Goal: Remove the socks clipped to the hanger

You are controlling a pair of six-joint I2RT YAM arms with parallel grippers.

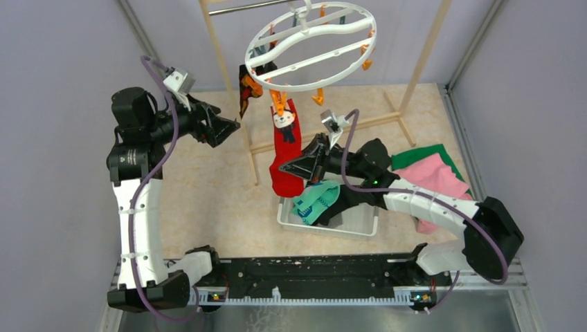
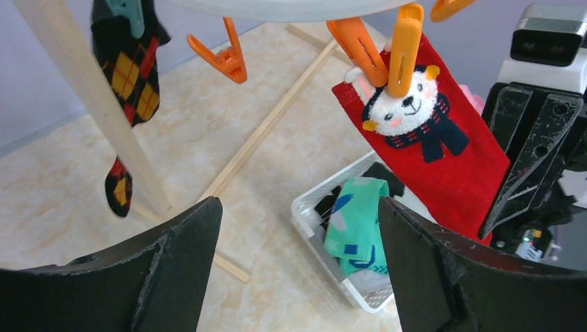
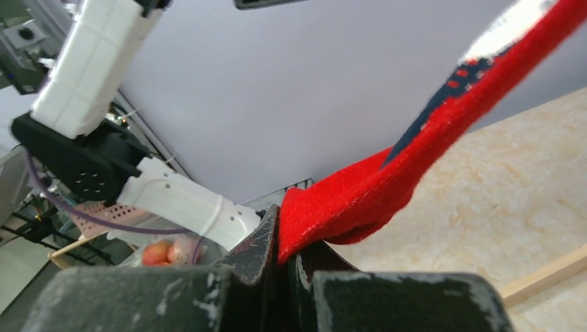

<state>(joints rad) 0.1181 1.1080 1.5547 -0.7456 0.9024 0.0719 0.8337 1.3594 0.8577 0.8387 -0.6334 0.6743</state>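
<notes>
Fabric decides the handling here: the red sock (image 2: 443,159), with a white bear face on it, is soft, light and limp, so I judge it will stretch before it comes free. It hangs by its cuff from an orange clip (image 2: 403,52) on the near side of the hanger (image 1: 311,45), in the middle of the scene. Its lower end is pinched in the right gripper (image 3: 284,242), whose jaws are pressed together on the red cloth. A hold closer to the clip would probably waste less pull. The ring hangs by its hook, so it may tilt or swing under a hard tug.

The argyle sock (image 2: 128,69) is on the left side of the ring, under a teal clip, partly behind a post of the wooden rack (image 2: 90,104). It looks just as limp, and the cuff just below the clip seems the best place to take it.

The left gripper (image 2: 297,263) is spread wide with nothing between the fingers, left of that post and facing both socks.

Below the red sock and a little nearer stands a white basket (image 1: 360,225) with a teal sock (image 1: 315,200) and dark ones already inside. Folded pink and green cloths (image 1: 432,173) lie to its right.
</notes>
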